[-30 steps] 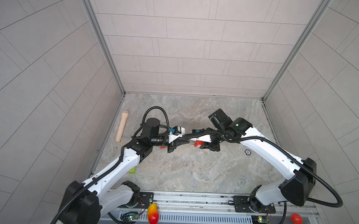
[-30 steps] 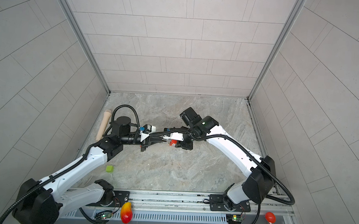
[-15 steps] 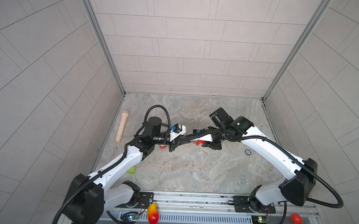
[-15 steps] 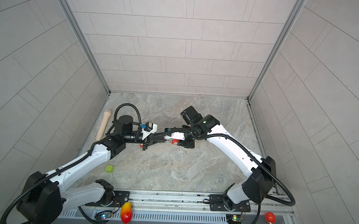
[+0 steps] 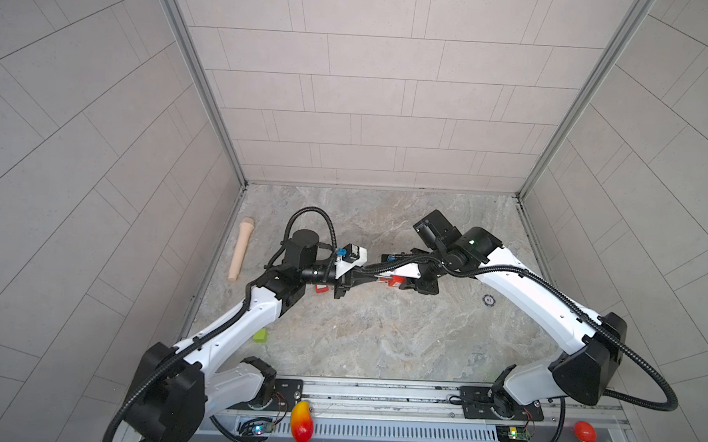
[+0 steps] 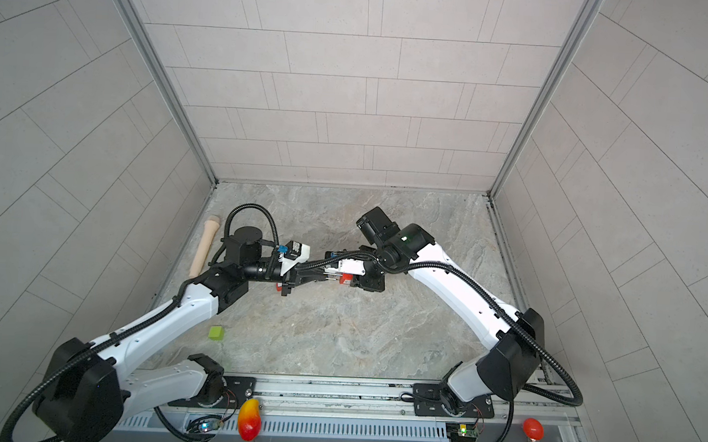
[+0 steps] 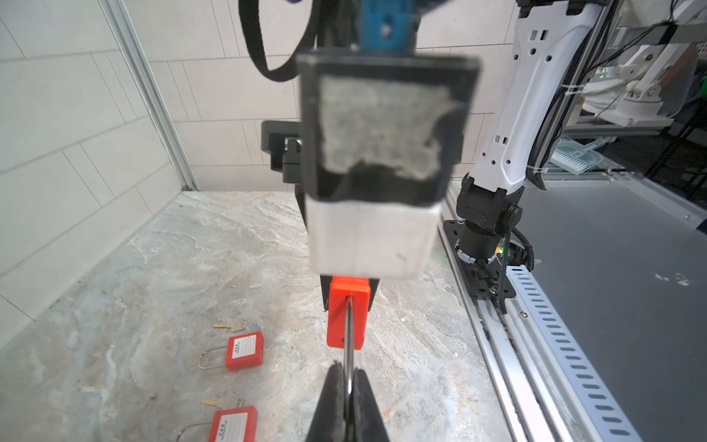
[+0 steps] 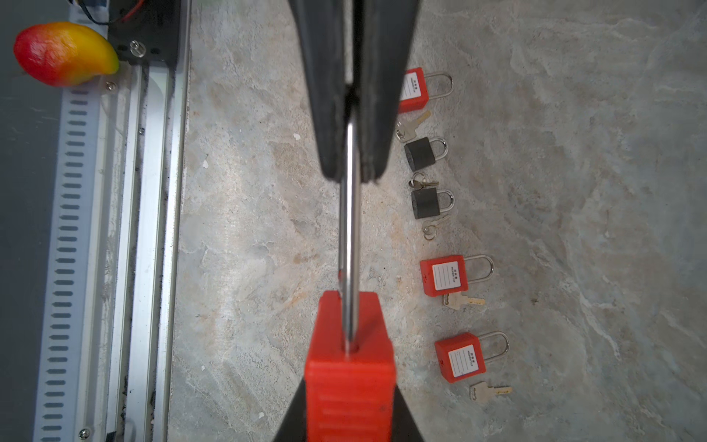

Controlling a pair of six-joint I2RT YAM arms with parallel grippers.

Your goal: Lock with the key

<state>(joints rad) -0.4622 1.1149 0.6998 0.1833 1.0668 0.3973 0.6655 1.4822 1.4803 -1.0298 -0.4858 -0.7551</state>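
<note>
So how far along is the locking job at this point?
Done: one red padlock is up off the table. In hand: the right pincer grips it, and the left pincer is shut on its shackle. Still to do: no key is held; the keys lie on the table beside the other padlocks. Whether the shackle is pushed home I cannot tell.

From the held red padlock (image 5: 397, 281) in a top view, the left arm (image 5: 256, 308) blocks 8 o'clock and the right arm (image 5: 527, 289) 4 o'clock. A row of red padlocks (image 8: 443, 275), black padlocks (image 8: 421, 153) and keys (image 8: 463, 301) litters the marble floor (image 5: 379, 348) just beside where they meet. Bare floor opens at 6 o'clock to the rail (image 5: 376, 391) and at 12 o'clock to the back wall (image 5: 381, 148), while a wooden peg (image 5: 240, 249) sits at 9 o'clock, a green cube (image 5: 260, 335) at 8, a disc (image 5: 489, 298) at 3.
</note>
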